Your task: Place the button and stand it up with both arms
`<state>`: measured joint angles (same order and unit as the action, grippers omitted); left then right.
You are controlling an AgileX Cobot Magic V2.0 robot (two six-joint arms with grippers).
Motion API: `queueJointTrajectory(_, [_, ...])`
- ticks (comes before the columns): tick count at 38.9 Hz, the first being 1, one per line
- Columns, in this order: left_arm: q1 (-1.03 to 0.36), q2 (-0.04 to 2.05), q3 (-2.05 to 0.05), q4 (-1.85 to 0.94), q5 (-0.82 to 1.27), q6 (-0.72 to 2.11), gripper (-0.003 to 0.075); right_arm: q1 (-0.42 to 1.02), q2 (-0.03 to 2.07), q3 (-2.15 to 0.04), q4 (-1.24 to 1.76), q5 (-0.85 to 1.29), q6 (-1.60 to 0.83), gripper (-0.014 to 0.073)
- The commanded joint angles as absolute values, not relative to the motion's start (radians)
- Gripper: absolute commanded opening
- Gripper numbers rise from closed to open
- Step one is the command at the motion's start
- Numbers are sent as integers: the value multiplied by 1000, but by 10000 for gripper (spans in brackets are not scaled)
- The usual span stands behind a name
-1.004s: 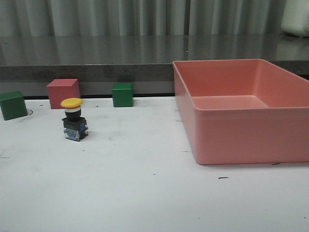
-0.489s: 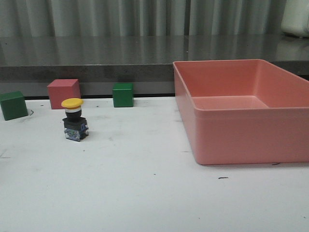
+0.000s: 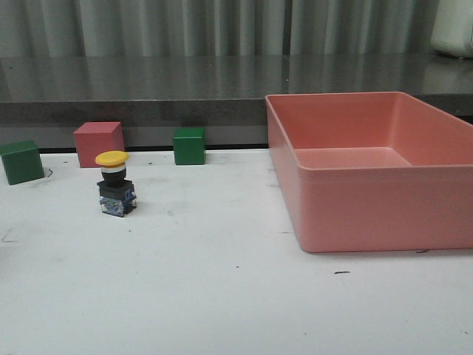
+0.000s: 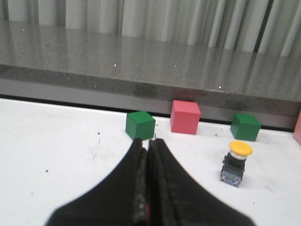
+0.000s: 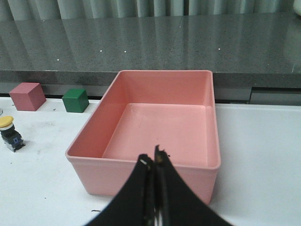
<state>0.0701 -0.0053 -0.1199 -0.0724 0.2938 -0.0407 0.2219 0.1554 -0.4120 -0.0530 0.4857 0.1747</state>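
Observation:
The button stands upright on the white table at the left, yellow cap up, dark base down. It also shows in the left wrist view and, small, in the right wrist view. My left gripper is shut and empty, held back from the button and short of a green cube. My right gripper is shut and empty, in front of the pink bin. Neither arm shows in the front view.
A large empty pink bin fills the right side. A pink-red cube and two green cubes stand along the back edge behind the button. A dark grey counter runs behind the table.

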Motion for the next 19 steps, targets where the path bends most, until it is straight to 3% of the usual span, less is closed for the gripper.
queueJointTrajectory(1, [87,-30,-111,-86,207,-39,-20,217,167,-435,-70,402,165,-69])
queueJointTrajectory(19, [91,-30,11,-86,91,-39,-20,217,167,-435,-70,402,165,-69])
